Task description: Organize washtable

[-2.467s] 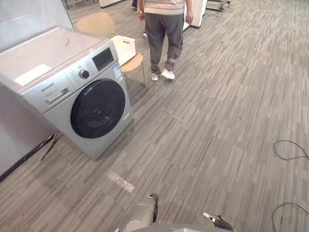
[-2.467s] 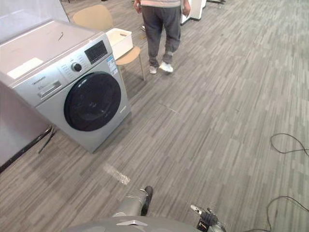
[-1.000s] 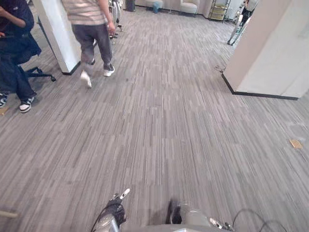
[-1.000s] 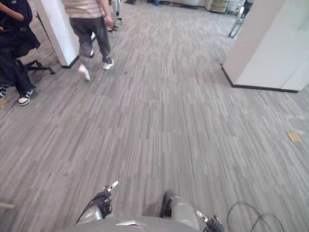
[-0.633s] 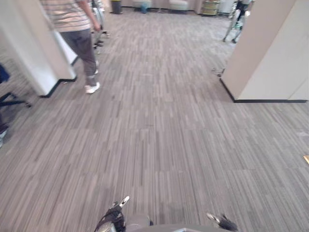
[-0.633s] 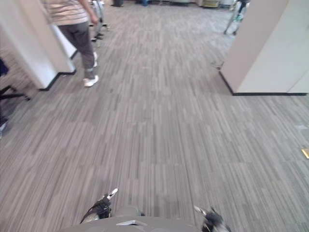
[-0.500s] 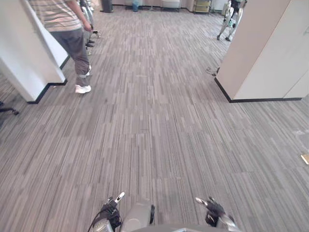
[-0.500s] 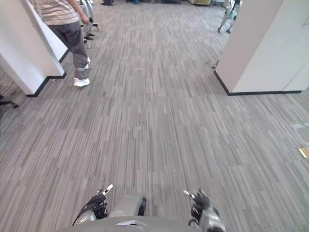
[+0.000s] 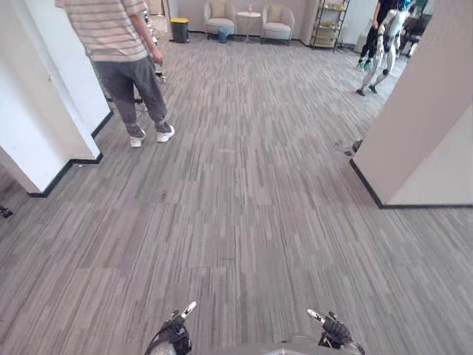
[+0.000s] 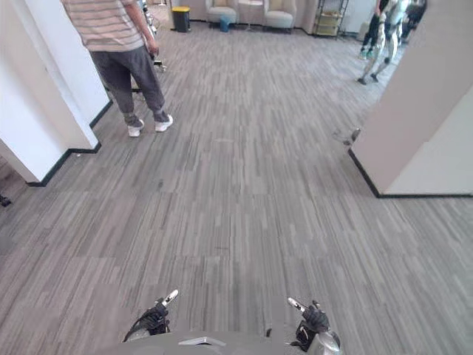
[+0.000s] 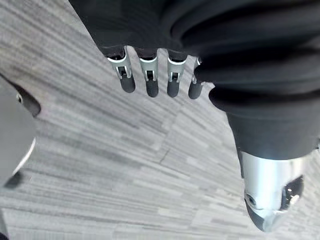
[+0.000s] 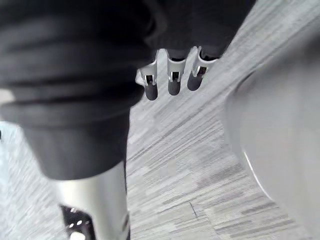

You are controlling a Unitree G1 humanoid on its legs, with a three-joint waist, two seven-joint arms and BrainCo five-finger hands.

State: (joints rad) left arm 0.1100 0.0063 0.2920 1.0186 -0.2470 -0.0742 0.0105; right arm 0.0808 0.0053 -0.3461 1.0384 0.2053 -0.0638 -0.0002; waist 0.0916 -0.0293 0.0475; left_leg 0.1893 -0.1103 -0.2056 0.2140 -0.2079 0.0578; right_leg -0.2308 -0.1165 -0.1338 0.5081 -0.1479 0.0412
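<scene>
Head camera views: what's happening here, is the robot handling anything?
Nothing is being handled. Both hands hang low with relaxed fingers and hold nothing: the left robot hand and the right robot hand over grey plank floor. No washtable is in sight. A person in a striped shirt stands ahead to the left beside a white pillar. Another humanoid robot stands far off to the right, and armchairs line the far wall.

A person (image 9: 118,52) stands beside a white pillar (image 9: 37,111).
</scene>
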